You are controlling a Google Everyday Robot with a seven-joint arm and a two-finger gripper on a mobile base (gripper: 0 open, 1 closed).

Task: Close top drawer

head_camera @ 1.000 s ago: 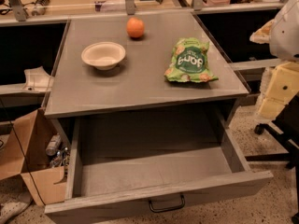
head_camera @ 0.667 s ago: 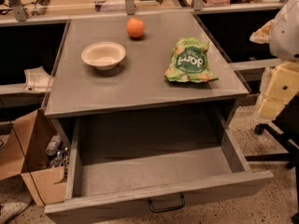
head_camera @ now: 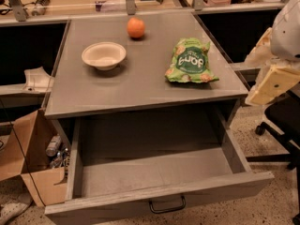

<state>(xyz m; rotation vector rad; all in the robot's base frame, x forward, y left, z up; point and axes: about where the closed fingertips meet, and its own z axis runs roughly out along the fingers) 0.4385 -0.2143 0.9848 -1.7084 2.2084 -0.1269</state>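
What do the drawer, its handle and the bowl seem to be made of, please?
Drawer: grey wood-grain board, matte, likely laminate. Handle: dark loop, probably metal. Bowl: pale, matte, maybe paper or plastic; unclear. The hand is in view at the right edge, away from the drawer.

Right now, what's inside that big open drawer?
The top drawer shows only a bare grey floor, with nothing on the visible part. Its back is hidden under the tabletop. The gripper hangs at the right, outside the drawer.
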